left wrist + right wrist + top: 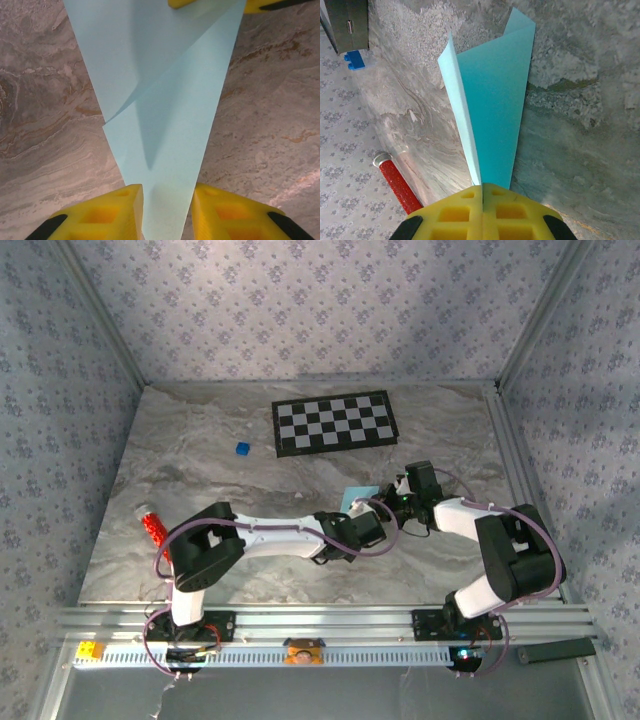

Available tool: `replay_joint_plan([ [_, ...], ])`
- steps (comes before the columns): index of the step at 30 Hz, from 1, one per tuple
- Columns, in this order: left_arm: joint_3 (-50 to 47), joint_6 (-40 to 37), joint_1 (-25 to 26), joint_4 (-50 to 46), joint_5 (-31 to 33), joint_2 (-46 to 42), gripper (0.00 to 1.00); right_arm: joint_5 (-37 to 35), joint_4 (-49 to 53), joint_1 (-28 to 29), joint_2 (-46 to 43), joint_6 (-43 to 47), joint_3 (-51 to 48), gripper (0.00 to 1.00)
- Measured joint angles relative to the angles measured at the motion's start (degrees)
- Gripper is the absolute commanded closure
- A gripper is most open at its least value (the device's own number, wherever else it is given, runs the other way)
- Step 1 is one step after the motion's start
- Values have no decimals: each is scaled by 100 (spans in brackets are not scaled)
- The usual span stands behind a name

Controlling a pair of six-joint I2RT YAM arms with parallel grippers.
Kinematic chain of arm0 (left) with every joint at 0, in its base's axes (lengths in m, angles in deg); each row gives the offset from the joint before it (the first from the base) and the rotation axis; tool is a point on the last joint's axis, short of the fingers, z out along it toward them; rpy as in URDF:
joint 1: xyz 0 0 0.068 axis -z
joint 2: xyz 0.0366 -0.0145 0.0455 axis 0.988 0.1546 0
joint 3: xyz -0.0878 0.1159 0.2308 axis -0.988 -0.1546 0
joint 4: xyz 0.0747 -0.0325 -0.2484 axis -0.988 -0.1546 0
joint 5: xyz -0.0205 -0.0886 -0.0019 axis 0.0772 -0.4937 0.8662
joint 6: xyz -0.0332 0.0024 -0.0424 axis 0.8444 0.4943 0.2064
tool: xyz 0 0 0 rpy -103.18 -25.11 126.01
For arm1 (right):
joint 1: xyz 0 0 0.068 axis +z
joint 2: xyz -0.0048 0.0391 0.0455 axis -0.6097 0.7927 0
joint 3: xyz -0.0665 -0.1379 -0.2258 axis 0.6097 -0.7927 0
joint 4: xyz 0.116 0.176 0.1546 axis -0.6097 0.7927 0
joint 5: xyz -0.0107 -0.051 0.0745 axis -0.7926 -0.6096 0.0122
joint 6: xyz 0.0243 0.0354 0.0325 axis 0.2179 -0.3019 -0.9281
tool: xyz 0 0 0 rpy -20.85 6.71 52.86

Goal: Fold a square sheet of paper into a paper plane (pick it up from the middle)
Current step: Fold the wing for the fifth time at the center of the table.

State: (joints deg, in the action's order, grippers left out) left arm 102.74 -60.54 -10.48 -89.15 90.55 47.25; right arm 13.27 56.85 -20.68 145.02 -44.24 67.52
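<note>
Paper sheet (356, 496), light blue and already creased into a long taper, hangs between your two arms over the marbled table (200, 470), near its middle and on the near side of the checkerboard (335, 423). Your right gripper (482, 189) is clenched tight on the wider folded part: its yellow jaws meet with no gap, and the folded layers fan up and away from them. Your left gripper (167, 192) sits at the narrow end with its jaws standing apart, one on each side of the strip, whose edges run close along both. You cannot tell from the left wrist view whether they press on it. At the top of that view you see the right gripper's yellow fingers (260, 6) at the wider folded part. A small blue cube (241, 448) lies left of the checkerboard, and a red tube (153, 528) rests near the table's left edge, well apart from the sheet.
</note>
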Motion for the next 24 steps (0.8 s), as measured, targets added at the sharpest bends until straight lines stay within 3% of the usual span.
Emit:
replay_joint_plan([
  [8,-44,-28,0,96,-2,0,84,0,-2,0,0,0,0,100],
  [24,-44,-44,0,164,-4,0,81,0,-2,-4,0,0,0,100],
])
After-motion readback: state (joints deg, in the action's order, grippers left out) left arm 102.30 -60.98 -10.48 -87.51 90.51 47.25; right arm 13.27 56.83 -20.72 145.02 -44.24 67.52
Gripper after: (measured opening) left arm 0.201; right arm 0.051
